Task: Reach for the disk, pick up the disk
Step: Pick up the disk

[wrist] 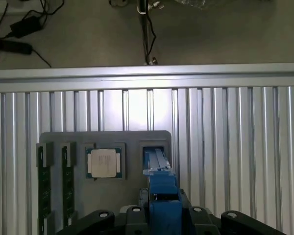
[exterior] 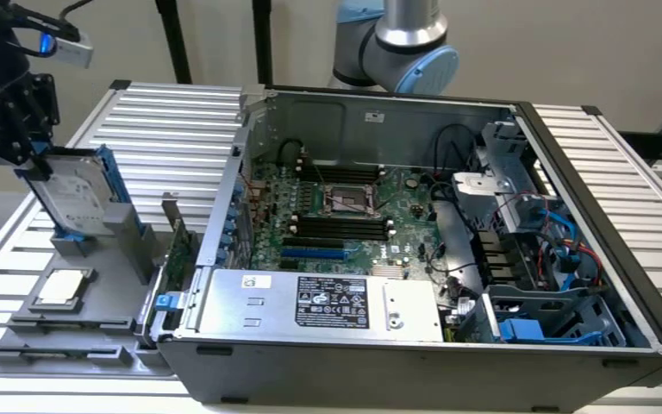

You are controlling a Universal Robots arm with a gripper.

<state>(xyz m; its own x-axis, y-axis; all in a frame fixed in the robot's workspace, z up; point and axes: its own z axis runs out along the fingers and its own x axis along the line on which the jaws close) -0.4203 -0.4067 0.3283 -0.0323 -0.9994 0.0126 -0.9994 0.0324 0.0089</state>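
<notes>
Standing edgewise between the fingers (exterior: 34,161), the disk (exterior: 75,194).

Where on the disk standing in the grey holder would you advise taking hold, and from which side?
Grip the disk at its free top edge, from above, jaws across its two flat faces: it stands on edge, tilted, its lower end in the grey holder. The gripper grips it there.

An open computer case (exterior: 423,379) is set on a table (exterior: 170,112), with a power supply box (exterior: 320,302) placed inside along its near edge. A holder (exterior: 124,246) is set just beside the case, on the exterior view's left. A chip (exterior: 61,287) is seated in the holder; behind it, the disk (exterior: 76,197) is stood on edge, tilted, clasped at its top by the gripper (exterior: 30,164).
</notes>
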